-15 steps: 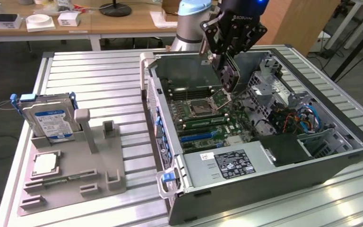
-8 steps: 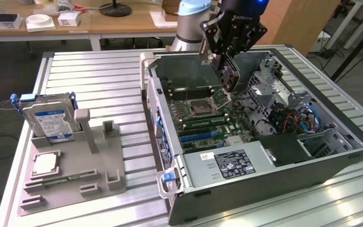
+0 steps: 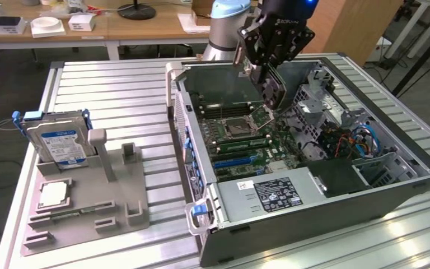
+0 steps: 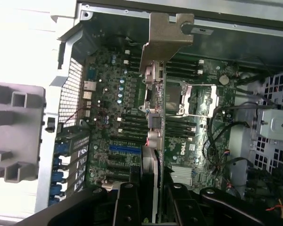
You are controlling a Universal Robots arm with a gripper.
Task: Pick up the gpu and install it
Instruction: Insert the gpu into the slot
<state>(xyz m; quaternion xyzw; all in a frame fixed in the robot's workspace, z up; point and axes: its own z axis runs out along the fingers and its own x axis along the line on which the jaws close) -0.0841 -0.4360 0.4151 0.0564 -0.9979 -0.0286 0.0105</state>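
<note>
Fingers are clamping one gpu: thin dark card w/ silver bracket at one end, hanging over one open PC case. One hard drive is standing on bench.

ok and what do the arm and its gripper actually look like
The arm is a smooth silver-grey tube with a light blue cap at its joint. The gripper is matte black and angular, with white lettering across its body and a small blue light above. Its fingers are black linked bars dotted with round bolt heads.
</note>
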